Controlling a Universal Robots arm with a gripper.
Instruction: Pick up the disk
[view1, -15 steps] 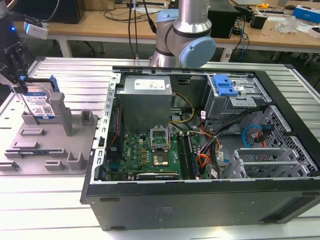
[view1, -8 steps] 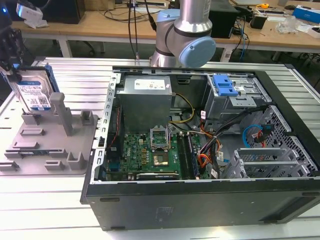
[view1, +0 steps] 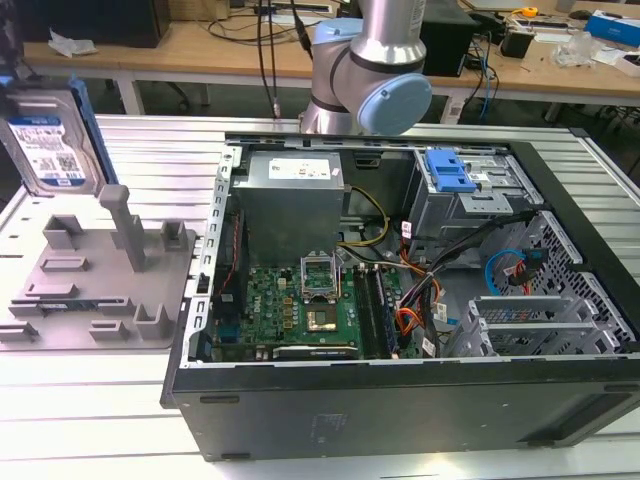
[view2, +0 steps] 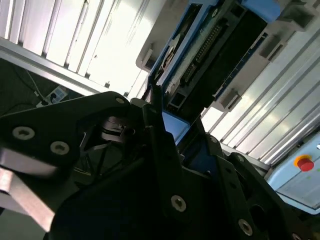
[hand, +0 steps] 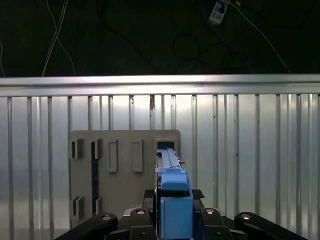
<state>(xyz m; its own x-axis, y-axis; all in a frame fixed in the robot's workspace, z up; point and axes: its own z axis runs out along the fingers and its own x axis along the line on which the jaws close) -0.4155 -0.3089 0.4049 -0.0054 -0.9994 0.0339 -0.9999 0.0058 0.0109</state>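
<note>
The flat silver metal hard drive with the white-and-blue barcode label and blue plastic side rails (view1: 48, 140) hangs upright in the air at the exterior view's left, clear above the grey plastic fixture plate with its upright posts (view1: 95, 280). So the disk is already off its rest, by my reckoning; the lift itself looks done and the work stands in the carrying part of the pick.

In the first wrist view the black gripper (hand: 172, 217) has its fingers closed in on the blue rail end of the disk (hand: 172, 200), with the grey plate (hand: 122, 170) lying on the ribbed aluminium table (hand: 260, 150) well below it. The second wrist view shows the same hold from underneath, the dark fingers (view2: 160, 125) pressed against the drive's edge (view2: 210, 55) (connector side showing).

The open black computer case (view1: 400, 300) sits beside the plate, its blue plastic drive-bay bracket (view1: 447, 172) at the far corner. The grip is on a narrow edge only, so I'd judge that any travel wants to be steady, keeping the drive upright and clear of the tall post.
</note>
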